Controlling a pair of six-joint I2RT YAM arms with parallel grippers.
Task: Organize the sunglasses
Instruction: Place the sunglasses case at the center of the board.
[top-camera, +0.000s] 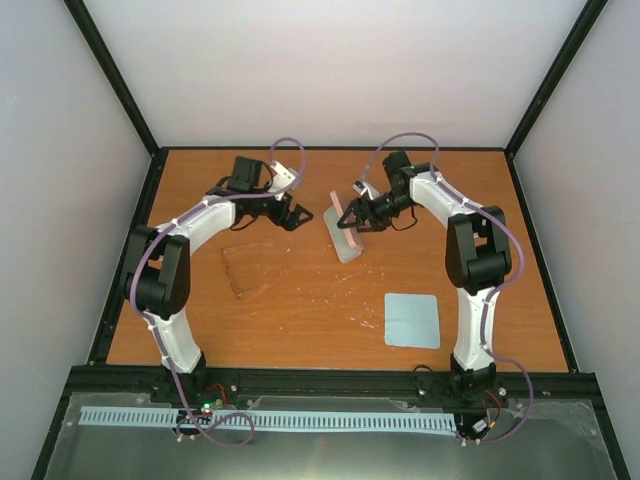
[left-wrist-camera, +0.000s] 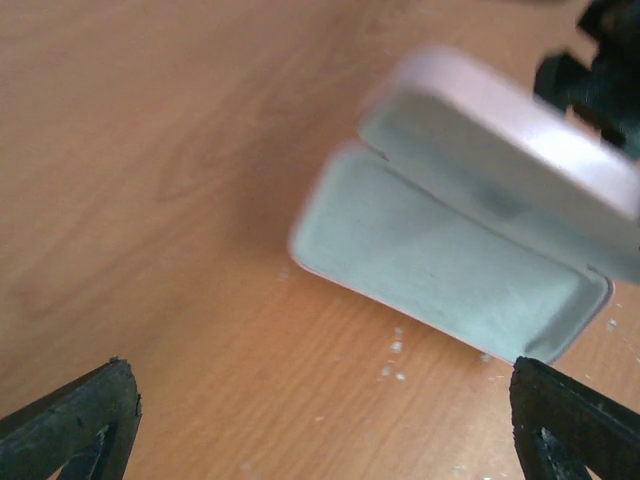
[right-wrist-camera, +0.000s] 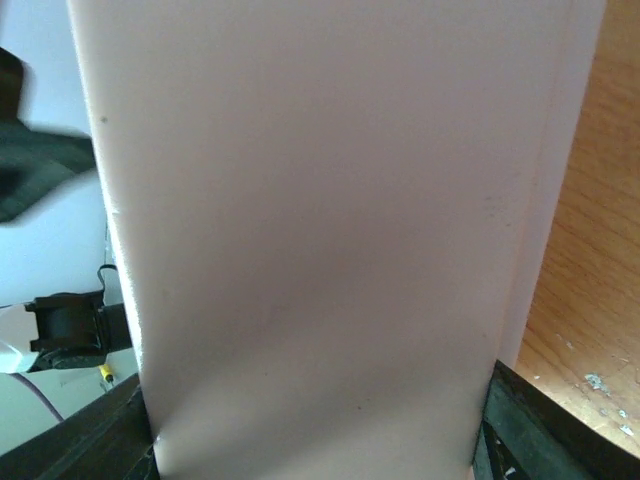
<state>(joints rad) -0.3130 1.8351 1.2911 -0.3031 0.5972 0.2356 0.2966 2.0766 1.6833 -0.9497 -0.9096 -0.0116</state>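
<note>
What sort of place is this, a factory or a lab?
Probably a robotics lab test cell: two white robot arms bolted to an orange-brown wooden table, plain white panel walls in a black metal frame, plus an open pink oblong case.

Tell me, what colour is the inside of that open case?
Pale grey-green lining, clearest in left wrist view.

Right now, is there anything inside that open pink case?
No, the case lies open and its pale grey lining is bare.
</note>
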